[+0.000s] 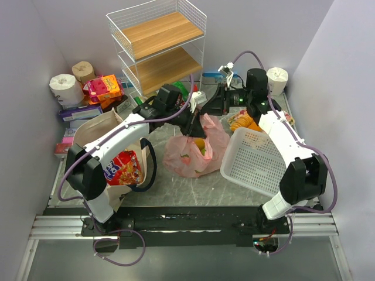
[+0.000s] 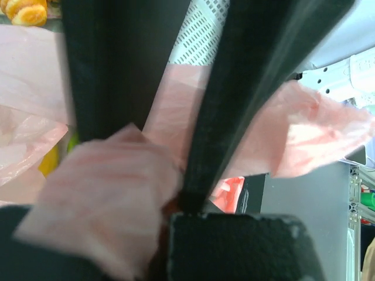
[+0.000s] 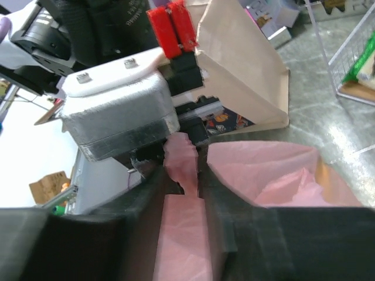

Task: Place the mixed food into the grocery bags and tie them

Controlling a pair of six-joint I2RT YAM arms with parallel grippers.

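Note:
The pink plastic bag (image 1: 196,153) lies in the middle of the table with yellow fruit (image 1: 200,144) showing inside. My left gripper (image 1: 190,126) is shut on a bunched pink handle (image 2: 111,193) at the bag's back left. My right gripper (image 1: 212,108) is closing on the other pink handle strip (image 3: 183,234), right beside the left gripper's taped body (image 3: 117,120). Both are at the handles above the bag's mouth. The beige tote (image 1: 94,132) stands at the left with a red snack packet (image 1: 123,167) in it. More snack packets (image 1: 243,121) lie behind the basket.
A white perforated basket (image 1: 255,161) lies tilted to the right of the pink bag. A wire shelf with wooden boards (image 1: 158,47) stands at the back. Toilet-paper rolls (image 1: 64,88) and boxes sit at the back left, and another roll (image 1: 277,79) at the back right.

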